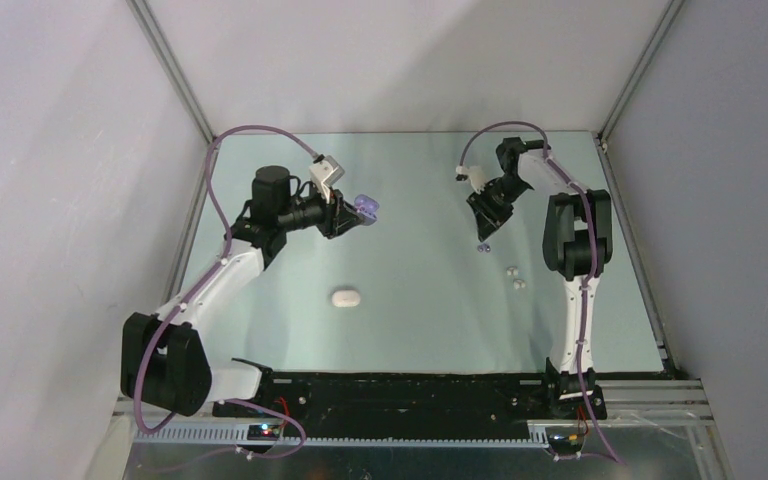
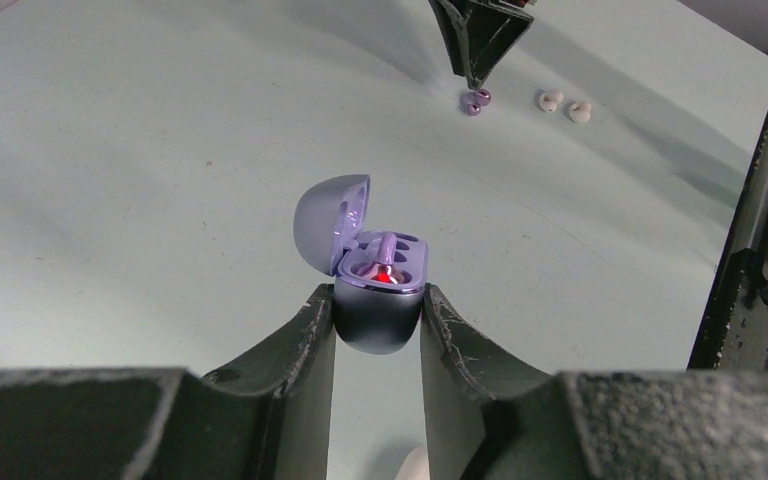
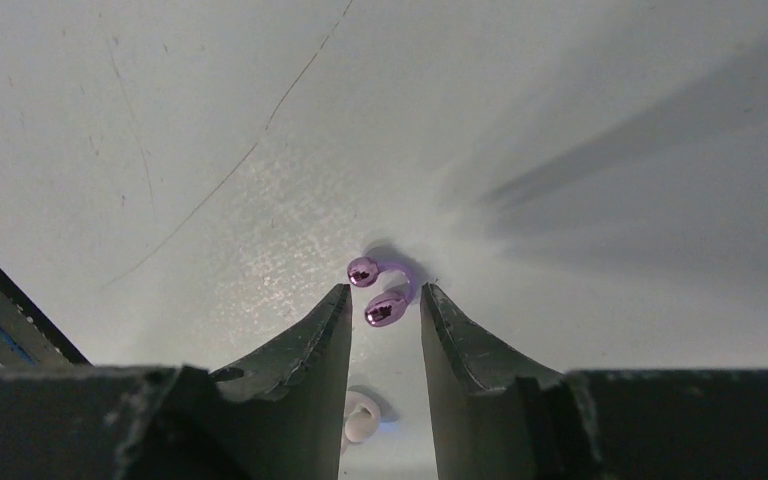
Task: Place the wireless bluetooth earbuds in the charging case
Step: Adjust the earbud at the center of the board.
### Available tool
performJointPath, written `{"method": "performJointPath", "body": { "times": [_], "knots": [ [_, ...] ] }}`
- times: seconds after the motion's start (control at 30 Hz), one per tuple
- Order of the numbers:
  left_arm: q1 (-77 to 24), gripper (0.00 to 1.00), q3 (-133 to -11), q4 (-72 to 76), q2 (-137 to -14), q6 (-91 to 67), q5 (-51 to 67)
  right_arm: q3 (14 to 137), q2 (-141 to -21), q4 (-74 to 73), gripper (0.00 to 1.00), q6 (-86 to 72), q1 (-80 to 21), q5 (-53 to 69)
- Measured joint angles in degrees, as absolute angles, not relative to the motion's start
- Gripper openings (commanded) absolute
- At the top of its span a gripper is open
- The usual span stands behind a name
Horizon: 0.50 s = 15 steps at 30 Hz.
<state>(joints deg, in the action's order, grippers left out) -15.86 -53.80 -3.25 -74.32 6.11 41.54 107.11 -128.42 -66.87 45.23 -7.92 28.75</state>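
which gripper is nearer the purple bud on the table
Right. The right gripper hangs just above the purple bud, jaws open either side. The left gripper is across the table, holding the case.

Soft, even light falls from above in the top view, the table [image 1: 430,330] gleams pale and shadows stay faint. From the left wrist, a red lamp [image 2: 383,276] glows inside the purple case [image 2: 375,320], with the near foreground dark and blurred. From the right wrist, speckled glare sits beside the shiny purple earbud [image 3: 385,308], and a broad diagonal shadow lies upper right.
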Motion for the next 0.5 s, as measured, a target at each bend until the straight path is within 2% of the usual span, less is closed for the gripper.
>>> {"method": "performJointPath", "body": {
  "times": [0.23,0.5],
  "knots": [
    [-15.86,0.00,-53.80,-3.29,-74.24,6.20,41.54,104.38,-128.42,-67.72,0.37,48.62,-8.03,27.27],
    [-15.86,0.00,-53.80,-3.38,-74.24,6.42,41.52,101.51,-128.42,-66.24,0.32,49.15,-8.10,26.22]
  ]
}}
